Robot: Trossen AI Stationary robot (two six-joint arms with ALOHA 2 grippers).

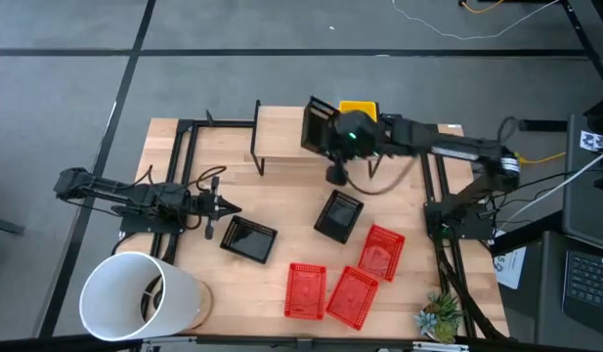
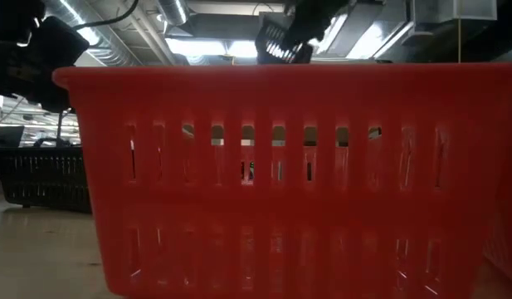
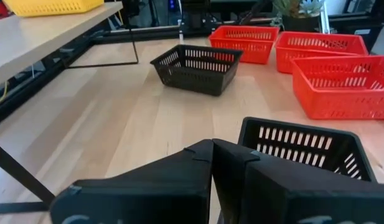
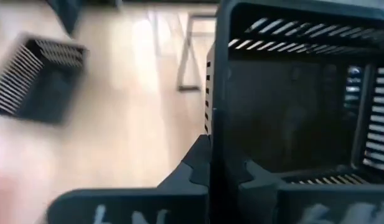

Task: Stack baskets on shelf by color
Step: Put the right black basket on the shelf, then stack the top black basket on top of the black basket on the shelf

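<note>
The right gripper [image 1: 325, 132] holds a black basket [image 1: 317, 125] above the shelf [image 1: 281, 132].

Bright overhead light, blurred right-wrist view

Right claw [image 4: 210, 171]: gripping a black basket's [image 4: 291, 93] wall.
Second black basket [image 4: 39, 78]: lying apart on the table [image 4: 129, 124].

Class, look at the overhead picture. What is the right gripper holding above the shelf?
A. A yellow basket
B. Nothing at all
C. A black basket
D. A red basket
C. In the high view the right gripper is shut on a black basket lifted over the shelf; the right wrist view shows its fingers clamped on that basket's dark mesh wall, while the yellow basket sits on the shelf beside it.
</note>
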